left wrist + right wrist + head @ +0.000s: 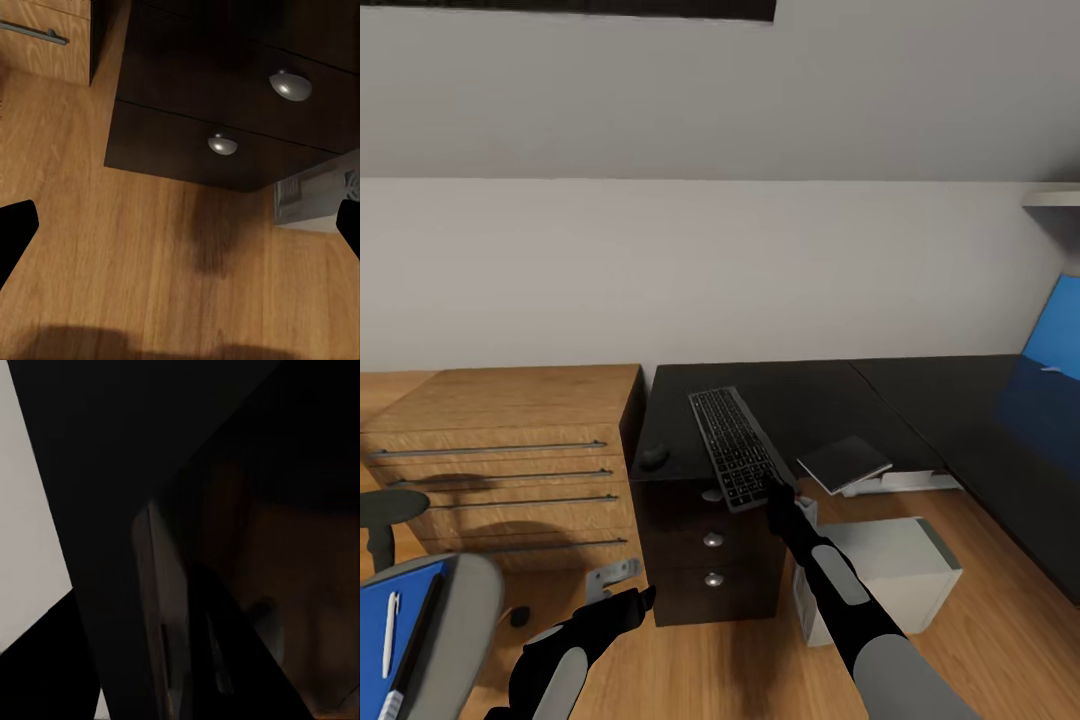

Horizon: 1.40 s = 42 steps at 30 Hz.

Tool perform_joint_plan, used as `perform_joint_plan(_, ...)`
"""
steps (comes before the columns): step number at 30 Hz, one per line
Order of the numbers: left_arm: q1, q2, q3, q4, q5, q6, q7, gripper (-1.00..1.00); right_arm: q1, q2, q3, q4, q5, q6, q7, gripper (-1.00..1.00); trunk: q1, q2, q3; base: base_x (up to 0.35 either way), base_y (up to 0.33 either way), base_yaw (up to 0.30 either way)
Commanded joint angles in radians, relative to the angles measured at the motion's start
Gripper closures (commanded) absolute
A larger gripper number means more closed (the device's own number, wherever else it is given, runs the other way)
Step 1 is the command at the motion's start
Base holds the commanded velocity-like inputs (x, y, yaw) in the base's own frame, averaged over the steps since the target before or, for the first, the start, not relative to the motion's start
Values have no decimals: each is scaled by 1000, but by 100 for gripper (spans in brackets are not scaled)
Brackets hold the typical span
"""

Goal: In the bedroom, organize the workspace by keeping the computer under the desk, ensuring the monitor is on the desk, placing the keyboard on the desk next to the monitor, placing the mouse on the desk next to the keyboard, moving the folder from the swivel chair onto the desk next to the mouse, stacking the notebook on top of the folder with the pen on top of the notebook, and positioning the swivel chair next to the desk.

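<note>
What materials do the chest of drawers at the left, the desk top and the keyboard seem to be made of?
The light brown chest of drawers looks like oak wood or veneer: grain lines show, with slim grey metal-looking handles. The black desk top seems a matte laminate, smooth and without grain. The slim silver-grey keyboard, held at its near end by the right pincer, could be brushed metal or plastic; its dark keys look plastic.

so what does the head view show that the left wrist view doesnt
Head view alone: the keyboard held up over the desk's front edge, with the right gripper at its near end; the mouse; the folder and pen on the swivel chair. Left wrist view alone: a close look at the floor between the left gripper's open jaws. Shared: the black drawer unit with its round knobs, the oak dresser and the computer.
</note>
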Motion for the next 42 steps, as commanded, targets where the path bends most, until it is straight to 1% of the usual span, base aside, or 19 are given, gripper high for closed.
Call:
perform_joint_plan(1, -1, 0, -1, -1, 11, 2, 10, -100, 0, 0, 0, 0, -9, 13, 1, 100, -4, 7, 2, 0, 0, 0)
perform_joint_plan(5, -1, 0, -1, 3, 11, 2, 11, -100, 0, 0, 0, -5, -9, 28, 0, 100, -19, 35, 15, 0, 0, 0)
perform_joint_plan(7, -1, 0, -1, 6, 11, 2, 11, -100, 3, 1, 0, -50, -10, 29, 0, 100, -27, 49, 21, 0, 0, 0)
perform_joint_plan(8, -1, 0, -1, 6, 11, 2, 11, -100, 19, 0, 0, -92, -10, 29, -3, 100, -31, 56, 24, 0, 0, 0)
perform_joint_plan(9, -1, 0, 0, 9, 11, 2, 11, -100, 69, 1, 0, -179, -10, 28, -13, 100, -35, 63, 27, 0, 0, 0)
perform_joint_plan(10, -1, 0, 0, 10, 11, 2, 11, -100, 88, 1, 0, -219, -9, 28, -26, 100, -39, 70, 30, 0, 0, 0)
perform_joint_plan(11, -1, 0, 1, 10, 11, 2, 11, -100, 114, 1, 0, -275, -9, 28, -54, 100, -42, 77, 34, 0, 0, 0)
perform_joint_plan(13, -1, -1, 1, 12, 10, 2, 11, -100, 143, 1, 0, -338, -10, 28, -89, 100, -50, 91, 40, -32, -12, 0)
perform_joint_plan(18, -1, -1, 0, 11, 8, 2, 11, -100, 181, 1, 0, -420, -9, 28, -114, 100, -69, 126, 55, -179, -99, 0)
perform_joint_plan(23, -1, -1, -1, 11, 6, 2, 11, -100, 211, 1, 0, -487, -10, 27, -117, 100, -88, 161, 71, -275, -183, 0)
perform_joint_plan(25, -1, -1, -1, 11, 6, 2, 11, -100, 232, 1, 0, -531, -10, 27, -118, 100, -96, 175, 77, -283, -197, 0)
perform_joint_plan(28, -1, -3, -1, 11, 5, 2, 11, -100, 252, 0, 0, -569, -11, 29, -118, 100, -108, 196, 87, -285, -201, 0)
perform_joint_plan(31, -1, -3, -1, 11, 5, 2, 11, -100, 259, -1, -1, -583, -10, 31, -116, 100, -119, 217, 96, -285, -204, 0)
perform_joint_plan(32, -1, -3, -1, 11, 4, 2, 12, -100, 260, -4, -1, -586, -10, 32, -115, 100, -123, 224, 99, -285, -205, 0)
perform_joint_plan(35, -1, -3, -1, 11, 4, 2, 11, -100, 262, -27, 0, -590, -9, 52, -113, 100, -134, 245, 109, -285, -205, 0)
perform_joint_plan(39, -1, -3, -1, 11, 4, 2, 12, -100, 262, -34, 0, -591, -13, 61, -111, 100, -150, 273, 121, -285, -206, 0)
perform_joint_plan(42, -1, -3, -1, 11, 4, 2, 11, -100, 262, -35, -1, -590, -16, 63, -110, 100, -161, 294, 131, -285, -206, 0)
